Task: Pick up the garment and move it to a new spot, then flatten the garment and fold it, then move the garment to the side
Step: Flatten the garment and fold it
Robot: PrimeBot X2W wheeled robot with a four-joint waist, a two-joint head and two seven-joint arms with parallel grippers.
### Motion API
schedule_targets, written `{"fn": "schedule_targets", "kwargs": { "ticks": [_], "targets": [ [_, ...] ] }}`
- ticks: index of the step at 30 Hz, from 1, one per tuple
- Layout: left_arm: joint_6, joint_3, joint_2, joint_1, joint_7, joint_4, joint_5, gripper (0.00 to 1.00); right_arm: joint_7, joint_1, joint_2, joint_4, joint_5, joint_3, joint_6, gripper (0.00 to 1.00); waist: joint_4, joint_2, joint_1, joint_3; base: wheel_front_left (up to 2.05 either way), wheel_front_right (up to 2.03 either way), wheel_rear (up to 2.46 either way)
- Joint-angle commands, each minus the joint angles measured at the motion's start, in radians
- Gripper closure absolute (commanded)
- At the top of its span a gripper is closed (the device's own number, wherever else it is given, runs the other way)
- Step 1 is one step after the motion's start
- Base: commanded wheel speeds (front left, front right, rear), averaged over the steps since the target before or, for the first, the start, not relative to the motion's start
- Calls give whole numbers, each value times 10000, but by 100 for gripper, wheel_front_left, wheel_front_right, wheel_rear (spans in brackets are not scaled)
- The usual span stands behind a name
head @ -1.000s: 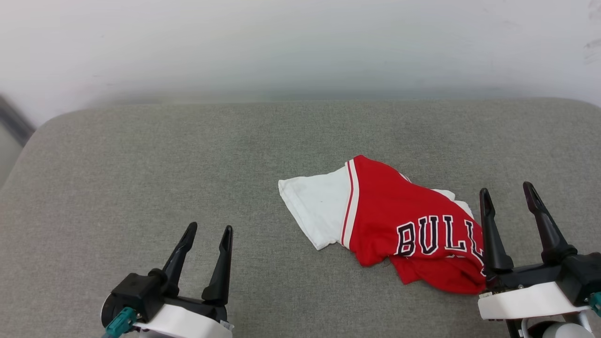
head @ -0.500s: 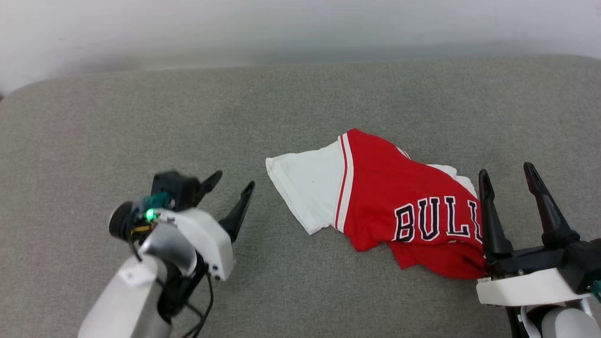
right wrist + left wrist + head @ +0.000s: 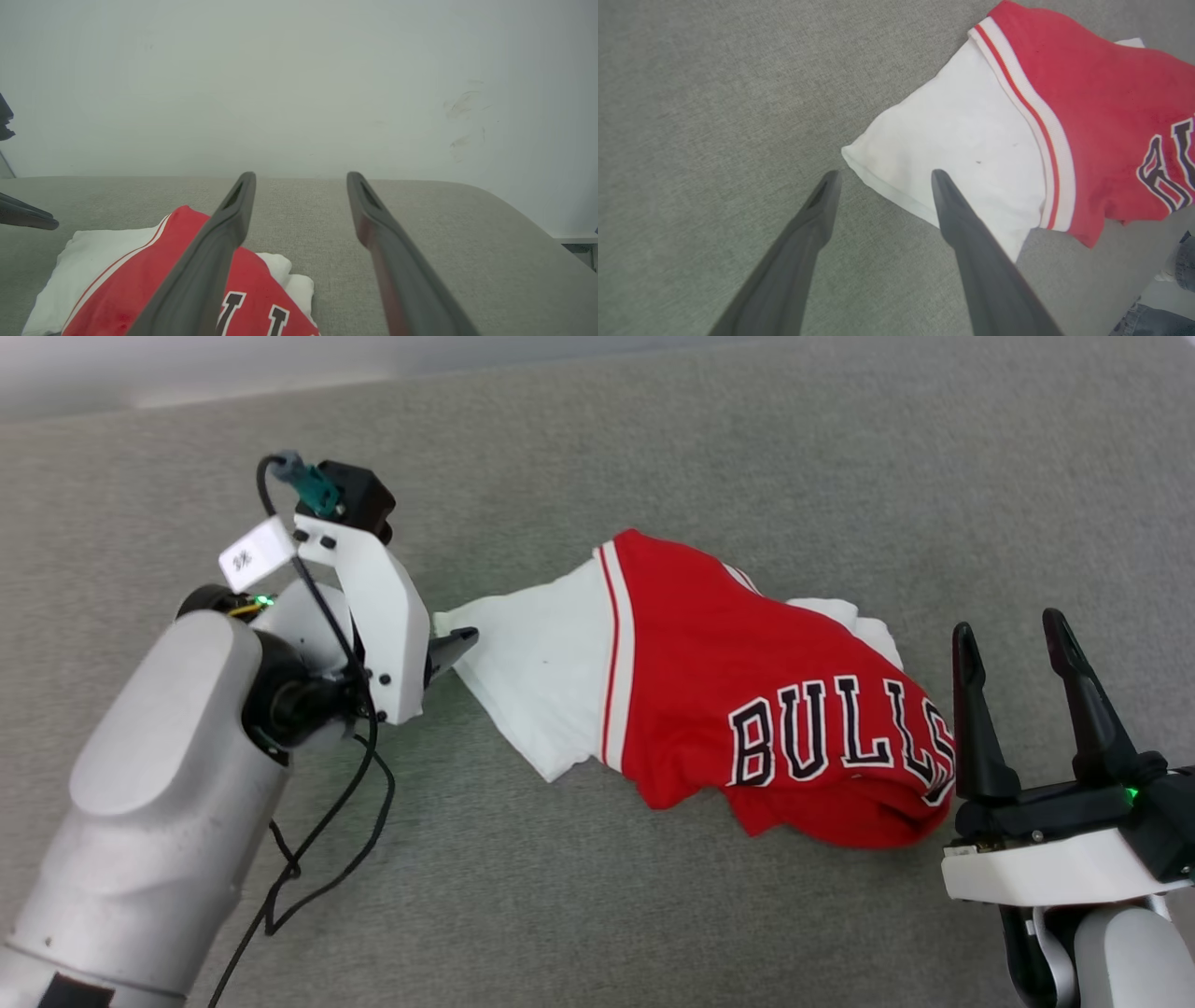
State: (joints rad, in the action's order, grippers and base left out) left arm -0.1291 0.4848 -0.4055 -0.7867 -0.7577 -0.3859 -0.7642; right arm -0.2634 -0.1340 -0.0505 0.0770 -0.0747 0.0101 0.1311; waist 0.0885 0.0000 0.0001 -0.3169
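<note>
The garment (image 3: 775,700) lies crumpled on the grey cushion, a red jersey with black "BULLS" lettering and a white sleeve (image 3: 541,663) spread toward the left. My left gripper (image 3: 455,644) is at that sleeve's corner. In the left wrist view it (image 3: 885,175) is open, with its tips straddling the hem of the sleeve (image 3: 952,135), one over the white cloth and one over the cushion. My right gripper (image 3: 1008,627) stands open just right of the jersey's red end. The right wrist view has it (image 3: 301,176) above the garment (image 3: 131,289).
A grey fabric cushion (image 3: 653,915) carries everything, and a pale wall (image 3: 299,84) rises behind it. A black cable (image 3: 317,859) loops from my left arm over the cushion. Blue denim (image 3: 1153,322) shows past the cushion's edge in the left wrist view.
The head camera has tipped down. My left arm reached forward and right from the near left, bringing its open gripper to the white sleeve's corner. The right gripper moved a little and came lower.
</note>
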Motion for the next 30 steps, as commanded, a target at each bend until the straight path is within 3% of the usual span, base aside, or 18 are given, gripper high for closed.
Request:
{"fn": "schedule_targets", "kwargs": {
  "ticks": [1, 7, 12, 13, 14, 25, 30],
  "targets": [
    [-1, 34, -25, -334, -395, -258, -96, 0, -20, -180, 7, -14, -74, -55, -7, 0, 374, 0, -1, -397, 0, 0, 0],
    [5, 614, -392, -997, -1353, -945, 337, 0, -20, -282, 5, 18, -308, -95, -7, 0, 694, 0, -1, -775, 0, 0, 0],
    [29, 966, -264, -785, -1618, -1515, 348, 0, -20, -320, 5, -2, -355, -108, -7, 0, 765, 0, -1, -886, 0, 0, 0],
    [23, 1067, -233, -654, -1811, -1606, 243, 20, -20, -320, 5, -6, -348, -102, -7, 0, 756, 0, -1, -889, 0, 0, 0],
    [15, 1154, -192, -518, -1953, -1621, 116, 100, -20, -319, 5, -15, -333, -88, -7, 0, 741, 0, -1, -882, 0, 0, 0],
    [-1, 642, -354, -81, -423, -1279, -671, 100, -20, -14, 5, -148, 56, 71, -7, 0, -18, 0, -1, -50, 0, 0, 0],
    [-4, 285, -745, 246, 384, -742, -960, 100, -20, 112, 3, -196, 134, 114, -7, 0, -519, 0, -1, 434, 0, 0, 0]
  ]
}}
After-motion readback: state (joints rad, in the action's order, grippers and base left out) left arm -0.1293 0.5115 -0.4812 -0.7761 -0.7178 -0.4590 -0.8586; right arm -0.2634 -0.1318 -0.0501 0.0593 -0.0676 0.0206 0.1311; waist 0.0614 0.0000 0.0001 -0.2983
